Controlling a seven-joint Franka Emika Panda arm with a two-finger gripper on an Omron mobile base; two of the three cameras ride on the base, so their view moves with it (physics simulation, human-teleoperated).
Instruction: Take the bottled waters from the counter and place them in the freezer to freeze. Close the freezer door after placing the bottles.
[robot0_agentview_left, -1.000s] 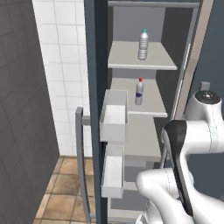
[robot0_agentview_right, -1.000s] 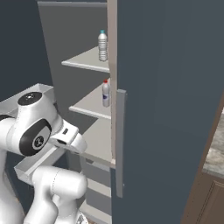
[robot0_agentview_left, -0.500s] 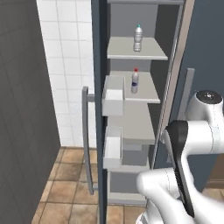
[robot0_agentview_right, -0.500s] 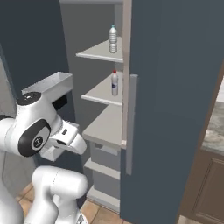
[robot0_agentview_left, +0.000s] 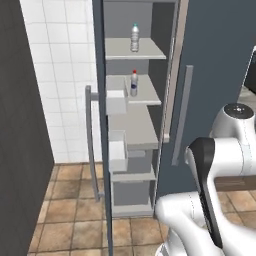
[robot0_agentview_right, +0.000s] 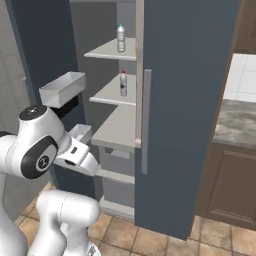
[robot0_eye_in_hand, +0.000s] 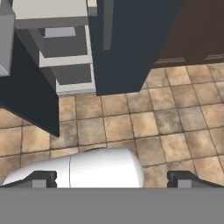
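Observation:
Both bottled waters stand inside the open freezer (robot0_agentview_left: 131, 130). The teal-capped bottle (robot0_agentview_left: 134, 38) (robot0_agentview_right: 120, 38) is on the top shelf, the red-capped one (robot0_agentview_left: 133, 83) (robot0_agentview_right: 123, 83) on the shelf below. The freezer door (robot0_agentview_left: 100, 150) (robot0_agentview_right: 31, 50) stands wide open with white bins (robot0_agentview_right: 62, 88) on its inside. My gripper (robot0_eye_in_hand: 113, 179) is open and holds nothing; it points down at the floor in front of the freezer (robot0_eye_in_hand: 70, 65), well below the bottles. The counter (robot0_agentview_right: 236, 123) lies to the right.
The shut blue-grey door (robot0_agentview_right: 185, 100) with a grey bar handle (robot0_agentview_right: 146, 122) stands right of the freezer. Brown cabinets (robot0_agentview_right: 230, 185) sit under the counter. A white tiled wall (robot0_agentview_left: 60, 75) and a dark wall (robot0_agentview_left: 22, 125) lie left. Brown floor tiles (robot0_eye_in_hand: 166, 109) spread below.
The whole picture has shifted, so the base has moved; the freezer sits further off and more to the side. The bottles stay on their shelves. The gripper stays open.

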